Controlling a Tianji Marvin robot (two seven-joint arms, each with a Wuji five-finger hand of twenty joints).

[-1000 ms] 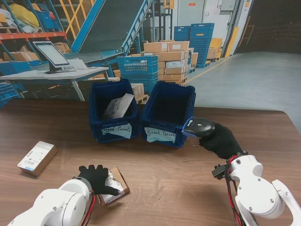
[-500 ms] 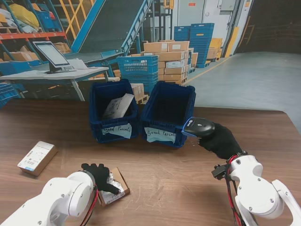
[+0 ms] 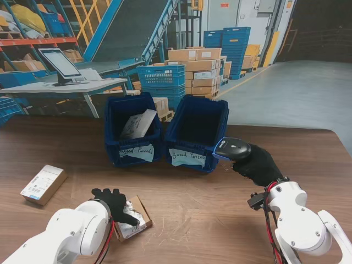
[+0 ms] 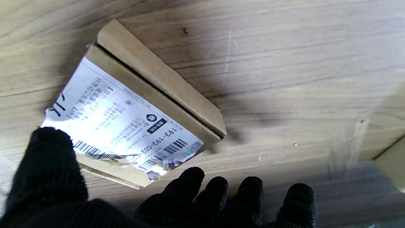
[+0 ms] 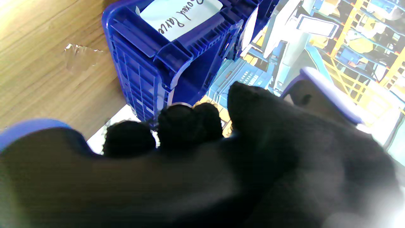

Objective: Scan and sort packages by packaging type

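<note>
A small cardboard box (image 3: 132,216) with a torn shipping label lies flat near the tabletop's (image 3: 209,220) near edge, left of centre, under the spread fingers (image 4: 186,186) of the robot's left hand (image 3: 114,203). In the left wrist view the gloved fingertips sit along one edge of the box and the thumb rests over the label's corner; the fingers are apart and have not closed around it, so the hand holds nothing yet. The box's long axis runs diagonally across the tabletop, slanting away from the hand toward the right.

The right hand (image 3: 258,164), well apart on the right side, is wrapped around a handheld barcode scanner (image 3: 232,148) held just beside the right-hand blue bin (image 3: 196,133), whose handwritten tag appears to read "Boxed Parcels". The left-hand blue bin (image 3: 133,130) already holds a pale flat parcel (image 3: 138,124). A second labelled box (image 3: 43,184) waits near the left edge.

The left hand is by far the nearer to the box; the coming grasp likely depends on closing across its short side.
</note>
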